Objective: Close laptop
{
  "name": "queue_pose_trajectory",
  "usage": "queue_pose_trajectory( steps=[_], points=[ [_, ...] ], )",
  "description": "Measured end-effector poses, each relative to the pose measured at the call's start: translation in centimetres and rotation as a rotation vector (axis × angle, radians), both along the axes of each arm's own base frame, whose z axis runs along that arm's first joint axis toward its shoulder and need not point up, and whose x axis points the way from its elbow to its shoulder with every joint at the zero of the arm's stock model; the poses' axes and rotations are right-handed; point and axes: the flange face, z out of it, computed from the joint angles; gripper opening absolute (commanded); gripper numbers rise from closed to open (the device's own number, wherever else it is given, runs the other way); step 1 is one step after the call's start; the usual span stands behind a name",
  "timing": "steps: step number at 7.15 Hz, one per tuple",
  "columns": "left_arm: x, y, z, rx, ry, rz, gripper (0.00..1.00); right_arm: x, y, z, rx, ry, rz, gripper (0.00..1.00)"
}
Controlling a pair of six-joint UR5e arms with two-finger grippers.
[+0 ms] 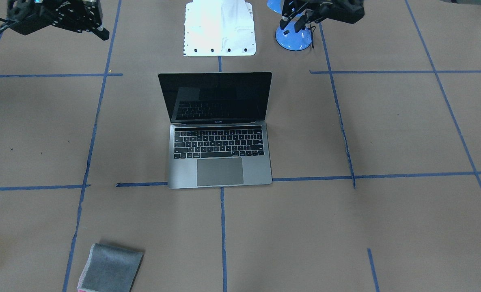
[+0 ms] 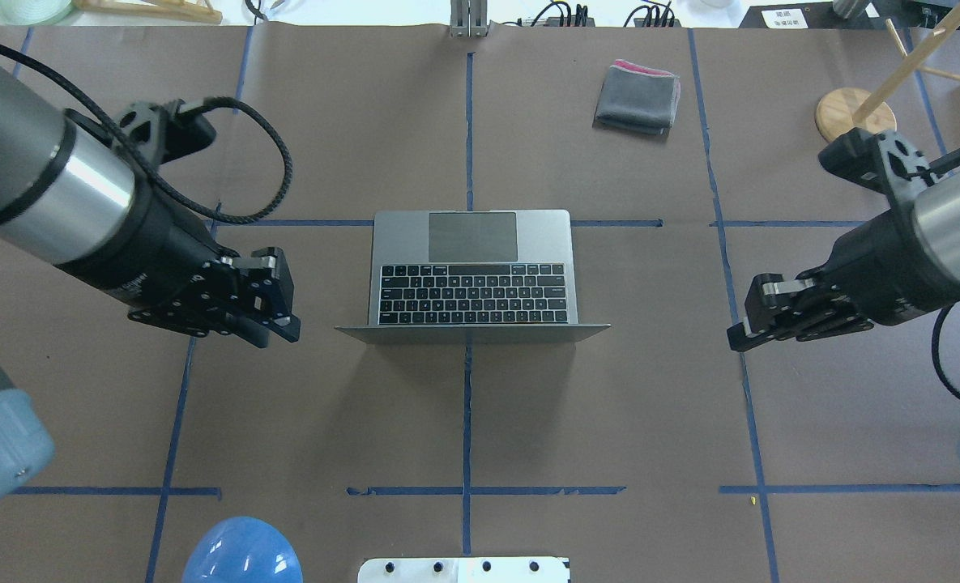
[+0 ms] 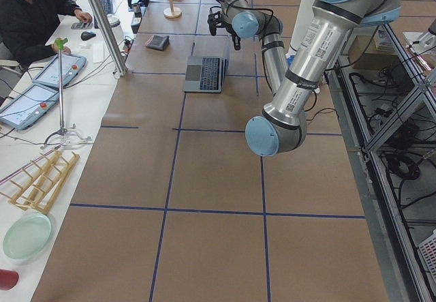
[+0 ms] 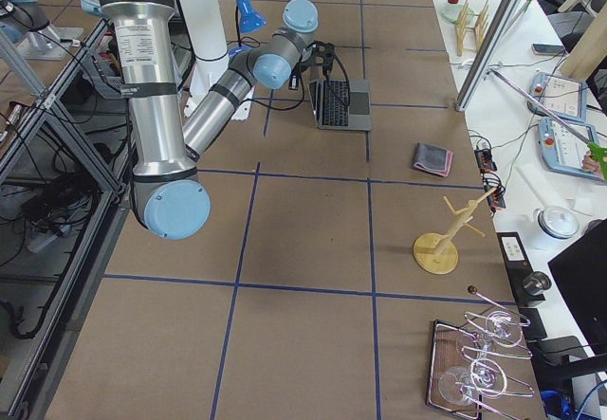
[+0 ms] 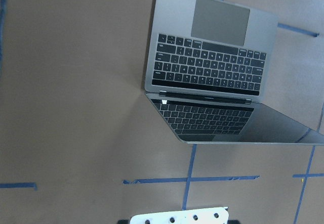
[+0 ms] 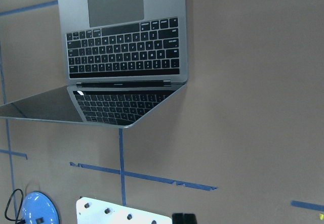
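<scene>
The laptop (image 1: 220,154) stands open in the middle of the table, a slim grey one with black keys, a large trackpad and a dark screen. It also shows in the overhead view (image 2: 471,251), the left wrist view (image 5: 210,57) and the right wrist view (image 6: 126,42). Its screen faces away from the robot. My left gripper (image 2: 277,334) hovers beside the laptop's left edge, apart from it, and looks open and empty. My right gripper (image 2: 737,340) hovers well off to the laptop's right, nearly closed and empty.
A folded grey cloth (image 2: 637,97) lies beyond the laptop, slightly to the right. A wooden stand (image 2: 852,109) is at the far right edge. A blue dome (image 2: 241,551) and a white base plate (image 2: 463,571) sit near the robot.
</scene>
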Motion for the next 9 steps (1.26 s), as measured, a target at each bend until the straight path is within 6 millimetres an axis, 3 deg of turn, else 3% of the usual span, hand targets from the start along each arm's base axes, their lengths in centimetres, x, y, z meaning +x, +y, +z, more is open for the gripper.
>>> queue_pose_trajectory(
  steps=[3,6,7,9],
  points=[
    [6.8,2.2,-0.1,0.048,-0.043,0.034,0.00,-7.8,3.9,-1.1,0.133,0.023,0.024,0.02],
    [11.3,2.3,0.7,0.072,-0.095,0.026,0.00,-14.7,6.2,-2.2,0.214,0.051,0.076,0.03],
    [12.6,2.0,1.2,0.080,-0.099,0.021,0.01,-16.3,6.7,-2.2,0.233,0.064,0.090,0.03],
    [14.1,1.3,2.1,0.082,-0.108,0.018,0.01,-17.7,6.5,-2.6,0.257,0.071,0.122,0.03]
  ],
)
